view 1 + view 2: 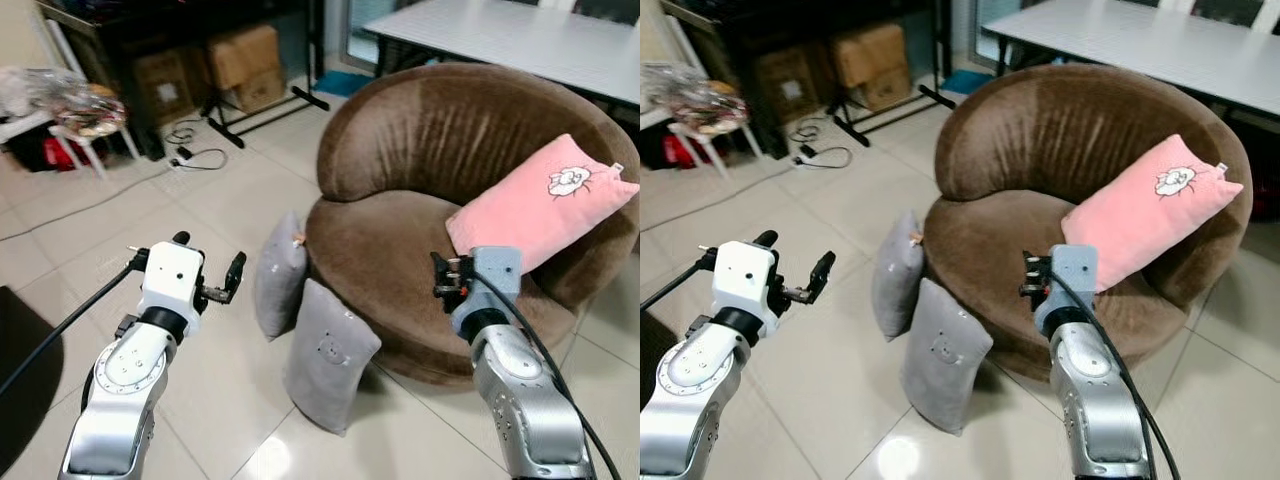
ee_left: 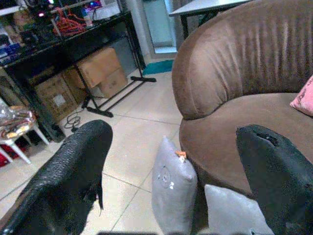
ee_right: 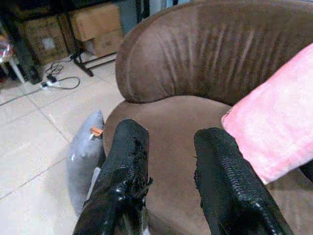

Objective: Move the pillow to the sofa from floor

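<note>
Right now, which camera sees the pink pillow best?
The left eye view: the whole pink pillow shows there, leaning on the brown sofa, cartoon print and all. The right eye view shows it whole too. The right wrist view has a blurry part, the left wrist view just a corner.

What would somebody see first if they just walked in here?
Probably the bright pink pillow leaning against the back of the big round brown sofa. Next, two grey pillows standing on the tiled floor against the sofa's front edge. The left pincer and right pincer hover open in front, holding nothing.
</note>
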